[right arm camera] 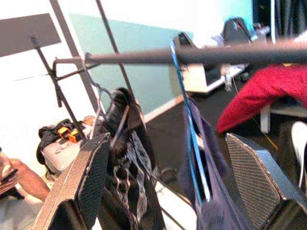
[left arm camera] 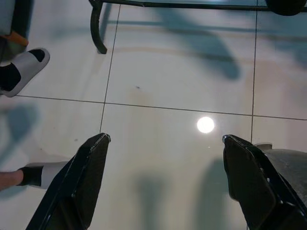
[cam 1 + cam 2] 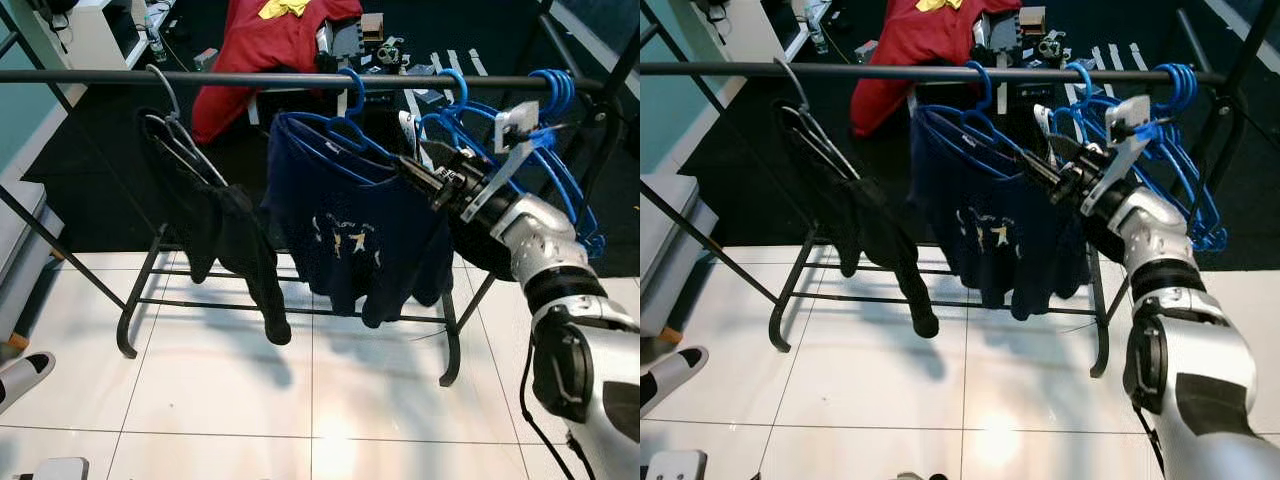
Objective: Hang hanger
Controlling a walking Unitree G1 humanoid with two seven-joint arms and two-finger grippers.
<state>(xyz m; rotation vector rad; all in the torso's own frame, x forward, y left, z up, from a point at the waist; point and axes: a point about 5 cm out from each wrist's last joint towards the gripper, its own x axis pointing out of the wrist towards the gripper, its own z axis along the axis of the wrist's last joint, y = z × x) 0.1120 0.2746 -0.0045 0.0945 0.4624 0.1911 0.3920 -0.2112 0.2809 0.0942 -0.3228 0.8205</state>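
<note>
Right tool (image 1: 163,182) parted beside blue hanger (image 3: 345,125) on rail (image 3: 250,78); left tool (image 2: 163,177) parted over floor

Blue hanger (image 3: 345,125) hooked over black rail (image 3: 250,77), carried navy shirt (image 3: 350,235), hung roughly mid-rail between dark garment's hanger (image 3: 175,130) and bunch of empty blue hangers (image 3: 555,140).

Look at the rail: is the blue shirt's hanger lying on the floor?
No, the blue hanger holding the navy shirt is hooked over the black rail, with the right gripper open beside it.
</note>
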